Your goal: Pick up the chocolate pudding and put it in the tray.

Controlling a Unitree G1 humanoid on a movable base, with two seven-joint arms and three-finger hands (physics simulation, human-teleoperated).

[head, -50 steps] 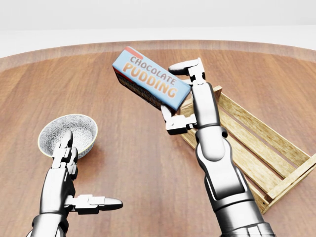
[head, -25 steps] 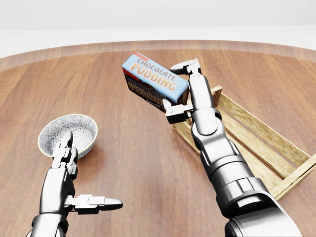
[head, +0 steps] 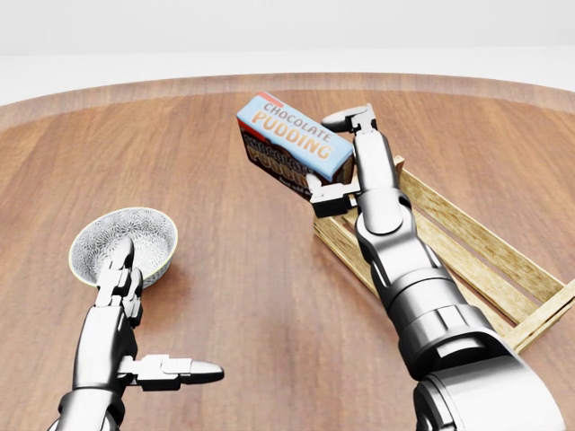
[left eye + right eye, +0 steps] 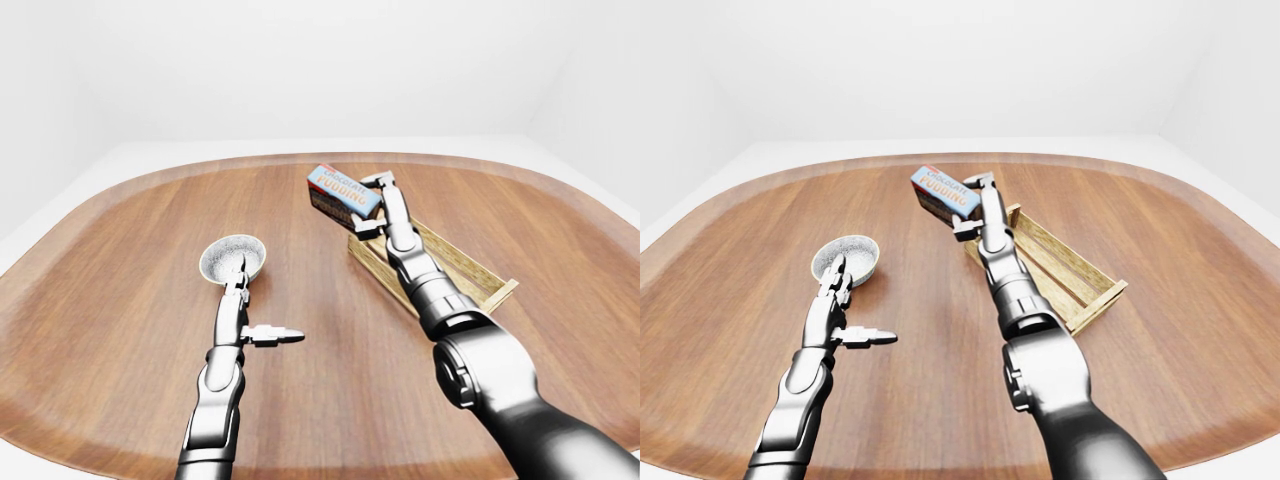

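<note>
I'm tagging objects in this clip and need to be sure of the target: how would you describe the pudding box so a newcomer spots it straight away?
Start at the wooden tray on the right of the brown table in the head view. At the tray's upper left end, the right hand holds a tilted box. It is the only blue thing there, lettered CHOCOLATE PUDDING, unlike the speckled bowl on the left.

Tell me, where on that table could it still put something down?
Bare wood lies between the bowl and the tray, and across the table's far side beyond both. The slatted tray floor is empty. It is crowded at the tray's far left end, where the right hand holds the pudding box.
</note>
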